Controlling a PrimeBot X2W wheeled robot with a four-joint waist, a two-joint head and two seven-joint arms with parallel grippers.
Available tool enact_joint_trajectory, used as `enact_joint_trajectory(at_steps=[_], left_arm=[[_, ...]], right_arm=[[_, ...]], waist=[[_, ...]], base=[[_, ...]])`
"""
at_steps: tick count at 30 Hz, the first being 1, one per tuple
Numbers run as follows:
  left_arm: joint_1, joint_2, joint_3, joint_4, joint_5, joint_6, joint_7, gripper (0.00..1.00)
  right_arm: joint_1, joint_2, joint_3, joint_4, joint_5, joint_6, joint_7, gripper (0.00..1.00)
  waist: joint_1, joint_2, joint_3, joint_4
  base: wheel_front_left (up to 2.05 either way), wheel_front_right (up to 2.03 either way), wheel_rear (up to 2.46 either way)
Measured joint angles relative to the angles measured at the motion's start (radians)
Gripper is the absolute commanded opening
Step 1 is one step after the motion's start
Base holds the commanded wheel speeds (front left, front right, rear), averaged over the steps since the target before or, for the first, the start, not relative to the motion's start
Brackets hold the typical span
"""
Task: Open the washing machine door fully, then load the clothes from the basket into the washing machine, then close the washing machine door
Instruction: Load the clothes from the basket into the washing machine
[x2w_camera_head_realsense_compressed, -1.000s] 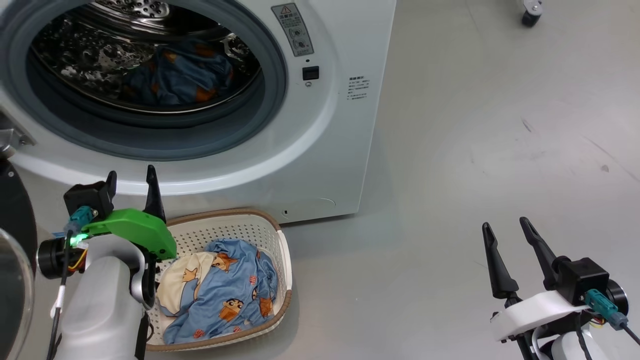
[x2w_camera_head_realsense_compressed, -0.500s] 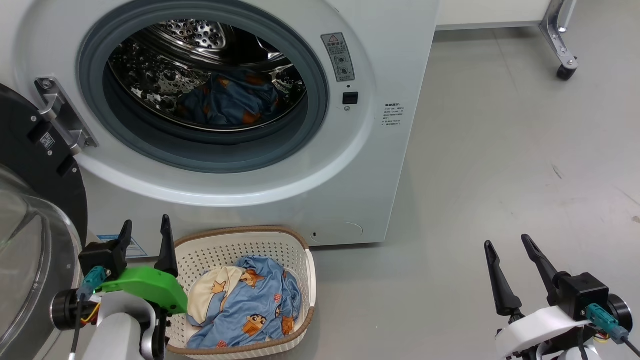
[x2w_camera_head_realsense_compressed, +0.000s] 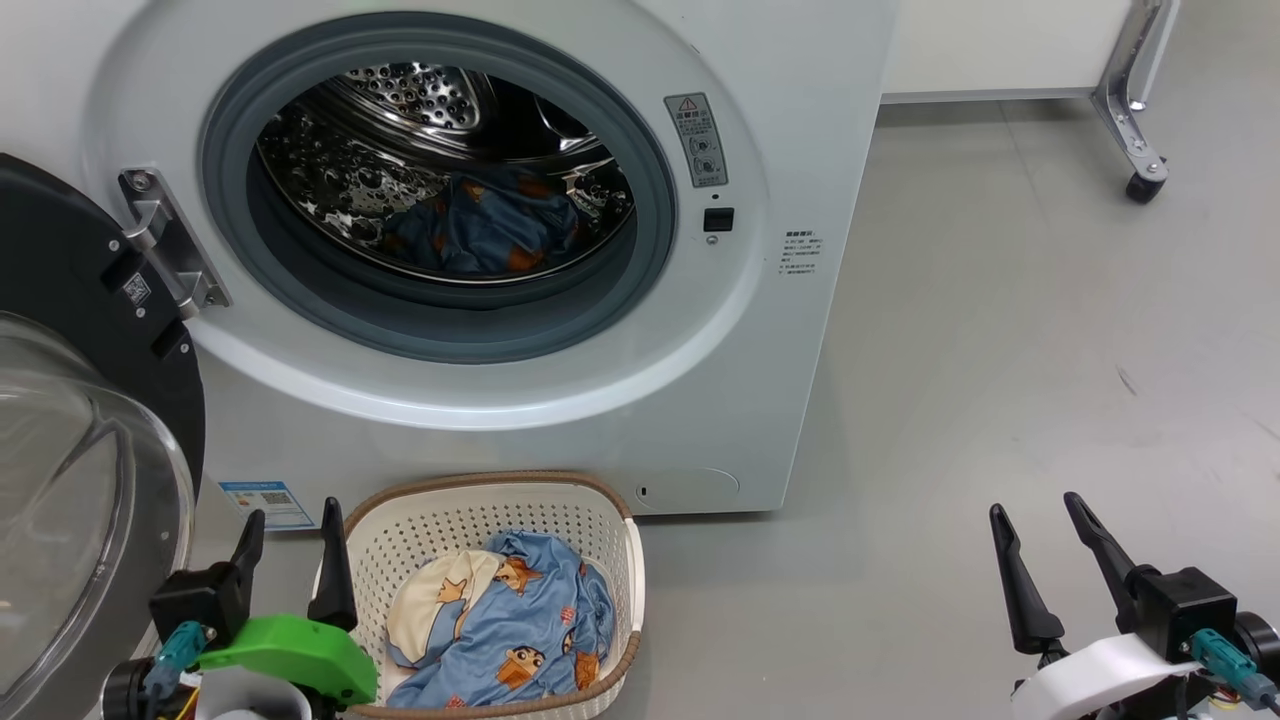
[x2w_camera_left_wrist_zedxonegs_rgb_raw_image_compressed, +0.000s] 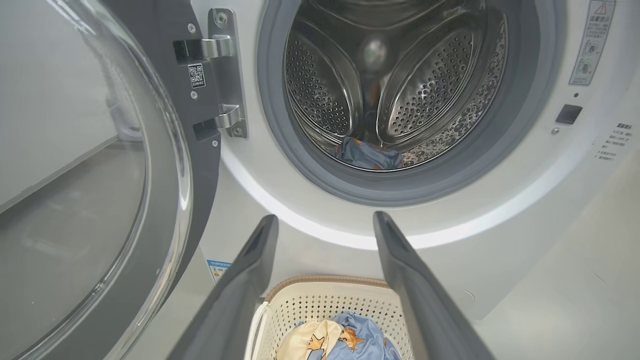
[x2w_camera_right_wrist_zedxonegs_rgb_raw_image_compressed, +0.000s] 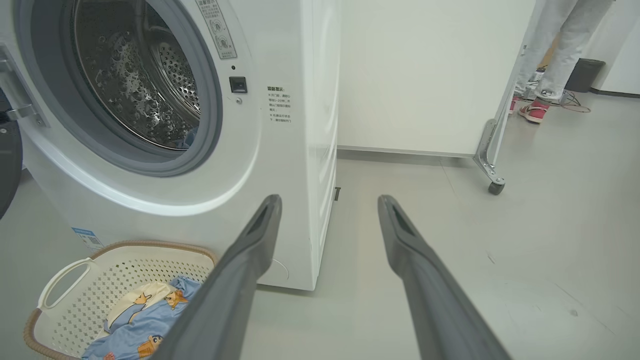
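1. The washing machine stands on the grey floor. The washing machine door is swung wide open to the robot's left on its steel hinge, with the glass bowl bulging outward
2. A blue printed garment lies low in the steel drum, behind the grey gasket
3. The basket sits on the floor just beside the machine's lower front edge, below the opening. The clothes are heaped inside it, blue printed fabric with a cream piece
4. The left pincer hovers released near the basket's left end, fingers apart with nothing between them
5. The right pincer is also released and empty, over bare floor well apart from the basket
6. In the right wrist view a person in grey trousers and red shoes stands far off, past a white panel on castors
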Motion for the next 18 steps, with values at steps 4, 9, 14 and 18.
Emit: enact_joint_trajectory(at_steps=[4,9,14,18], left_arm=[[0.033,0.001,-0.012,-0.047,-0.003,0.005,0.0,1.0],[0.065,0.001,-0.028,-0.095,-0.003,0.013,0.0,1.0],[0.101,0.003,-0.027,-0.139,-0.003,0.032,0.0,1.0],[0.117,0.003,-0.029,-0.167,-0.009,0.043,0.0,1.0]], right_arm=[[0.002,-0.001,0.002,-0.007,0.0,0.0,0.0,1.0],[0.002,-0.003,0.008,-0.01,0.0,0.0,0.0,1.0],[0.002,-0.005,0.023,-0.011,0.0,0.0,0.0,1.0],[0.002,-0.005,0.025,-0.013,0.0,0.0,0.0,1.0]], waist=[[0.0,0.0,-0.008,0.014],[0.0,0.0,-0.016,0.031],[0.0001,0.0,-0.02,0.037],[0.0,0.0,-0.02,0.037]], base=[[0.0,0.0,0.0],[0.0,0.0,0.0],[0.0,0.0,0.0],[0.0,0.0,0.0]])
